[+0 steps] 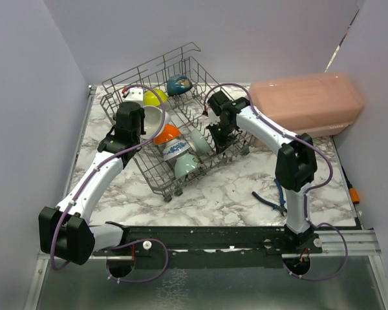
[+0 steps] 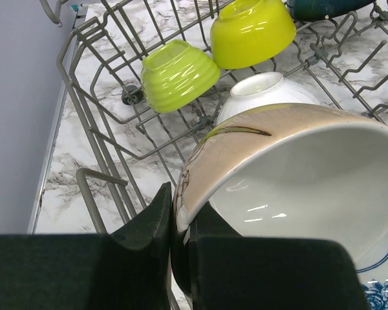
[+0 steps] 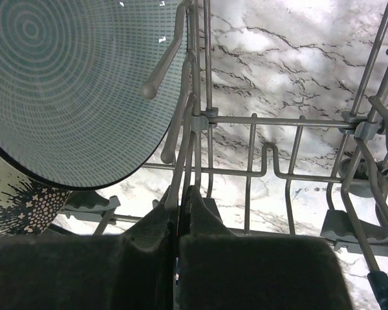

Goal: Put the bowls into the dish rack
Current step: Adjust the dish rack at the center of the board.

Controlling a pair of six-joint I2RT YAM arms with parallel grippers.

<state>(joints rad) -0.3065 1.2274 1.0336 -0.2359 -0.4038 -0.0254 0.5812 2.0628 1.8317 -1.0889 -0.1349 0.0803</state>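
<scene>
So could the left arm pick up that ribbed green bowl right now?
Probably not yet: the left gripper is shut on the rim of the beige bowl. The green bowl lies just ahead in the rack.

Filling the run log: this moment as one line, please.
left gripper: jaws shut on beige bowl at dish rack | right gripper: jaws shut, no bowl held

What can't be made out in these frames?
Top view: ribbed green bowl, covered by the left arm.
Left wrist view: dark blue bowl, cut off by top edge.
Right wrist view: whether right pincer clamps a dish rack wire; its fingers hide the contact.
</scene>
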